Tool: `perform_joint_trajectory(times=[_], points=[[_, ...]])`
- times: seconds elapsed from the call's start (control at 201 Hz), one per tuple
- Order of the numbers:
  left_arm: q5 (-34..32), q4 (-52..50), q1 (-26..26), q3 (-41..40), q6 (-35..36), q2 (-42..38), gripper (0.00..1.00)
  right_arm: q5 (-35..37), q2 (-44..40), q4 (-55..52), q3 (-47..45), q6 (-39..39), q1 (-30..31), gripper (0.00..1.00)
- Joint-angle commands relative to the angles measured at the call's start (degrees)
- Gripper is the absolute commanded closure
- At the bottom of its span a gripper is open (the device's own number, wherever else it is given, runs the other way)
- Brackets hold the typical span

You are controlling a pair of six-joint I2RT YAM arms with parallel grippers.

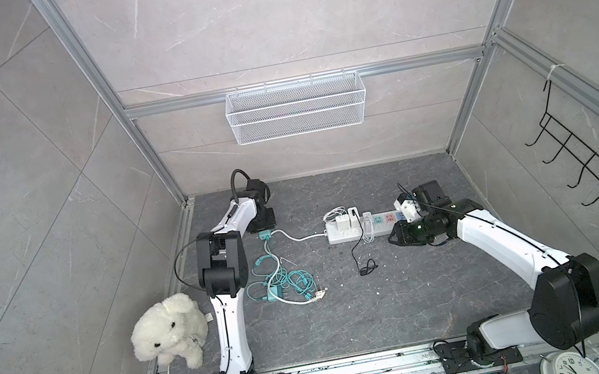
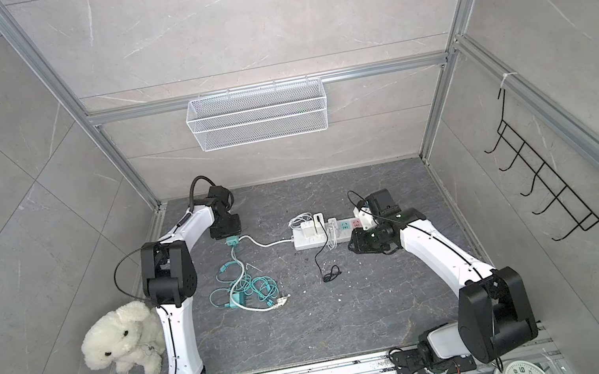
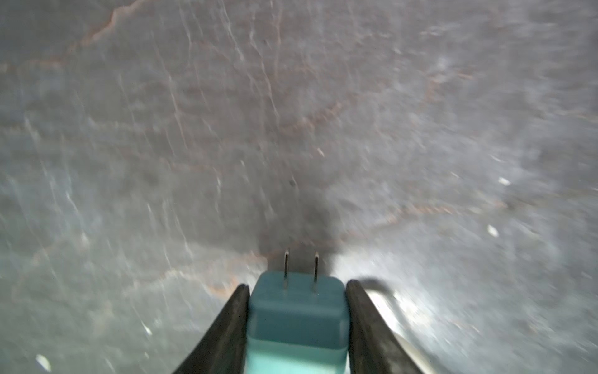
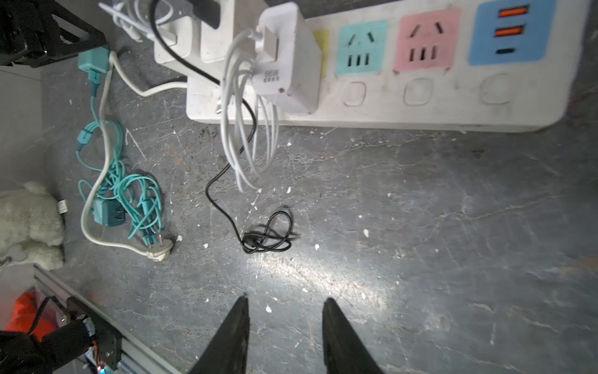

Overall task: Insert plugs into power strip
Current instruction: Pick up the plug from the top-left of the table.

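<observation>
The teal plug (image 3: 296,311) is gripped by its two flat side faces in the closed left gripper (image 3: 297,285). Its thin prongs (image 3: 301,268) are left clear and are pointed at the dark floor (image 3: 291,129). In a top view it is seen well apart from the power strip (image 1: 344,235), just beside the strip's thick white cord (image 1: 294,237).

It is judged light and rigid, with a smooth shell that could twist between the pads. The prongs look easily bent, and some drag is expected from the trailing teal cable (image 1: 272,261). The side-face hold is judged right, kept low on the body.

Three white plugs (image 1: 348,222) are already seated. The teal socket (image 4: 360,47) and pink socket (image 4: 427,39) are free. A second teal plug (image 4: 108,212) lies among tangled cable. The right gripper (image 4: 284,304) is held empty, jaws apart, near the strip.
</observation>
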Motion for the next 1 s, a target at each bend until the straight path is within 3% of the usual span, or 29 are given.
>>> perform_joint_trajectory(times=[0.0,0.164,0.552,0.657,0.737,0.995], points=[[2.3,5.6,-1.9,-4.3,-8.9,-9.6,0.66,-7.5,-1.4,4.4,-1.9,1.6,-0.1,0.6],[5.8,8.2,-2.7,-6.6,-14.5,-15.2,0.66,-12.9,-1.2,9.3,-3.6,4.6,0.7,0.62],[12.3,27.8,-11.7,-18.4,-29.5,-24.1,0.67,-9.9,-4.0,16.5,-6.1,10.9,5.4,0.63],[12.2,33.1,-13.8,-20.9,-33.7,-25.4,0.68,-7.1,-3.5,18.7,-6.1,11.8,8.2,0.63],[11.0,39.0,-14.6,-24.7,-38.5,-27.0,0.63,-4.6,-3.2,21.5,-6.0,12.5,10.5,0.63],[6.8,50.1,-17.6,-31.3,-48.0,-29.4,0.72,7.8,2.0,33.4,-5.3,15.5,18.7,0.64]])
